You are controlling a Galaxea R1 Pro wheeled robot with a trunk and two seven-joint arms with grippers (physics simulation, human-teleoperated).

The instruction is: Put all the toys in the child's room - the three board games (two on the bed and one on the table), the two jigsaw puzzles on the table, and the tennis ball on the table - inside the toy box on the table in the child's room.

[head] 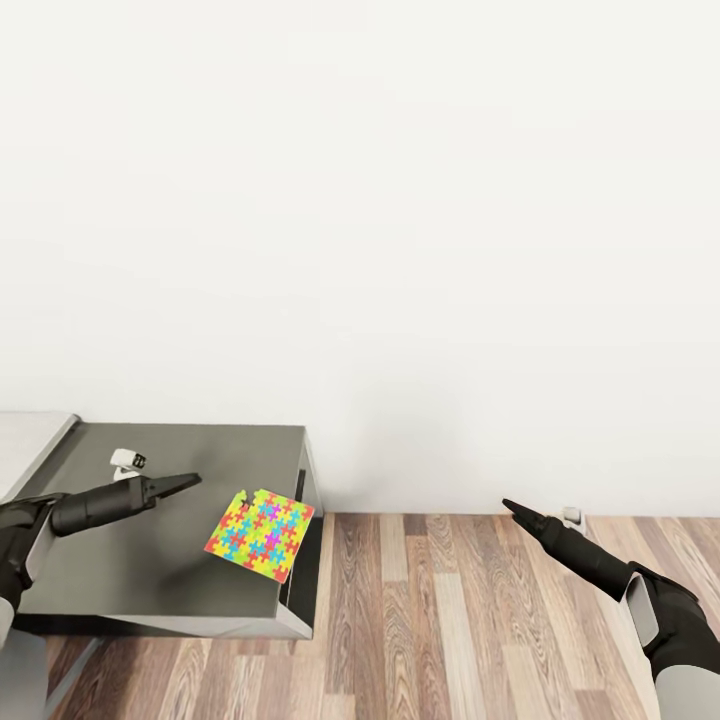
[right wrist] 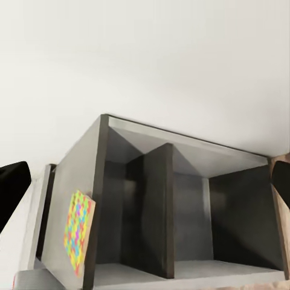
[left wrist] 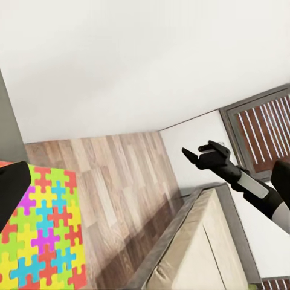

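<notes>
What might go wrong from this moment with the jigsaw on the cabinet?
The jigsaw puzzle lies right at the dark cabinet top's edge, one corner seemingly overhanging; a nudge from the left gripper beside it might tip it to the wood floor. It is thin and flat, so pinching it may fail. The right gripper is far off over the floor, unable to help.

Jigsaw puzzle [head: 260, 535]: yellow, green, red, blue, pink interlocking. Cabinet top [head: 180, 580]: dark grey. Floor [head: 480, 620]: brown planks. Wall [head: 400, 200]: white.
</notes>
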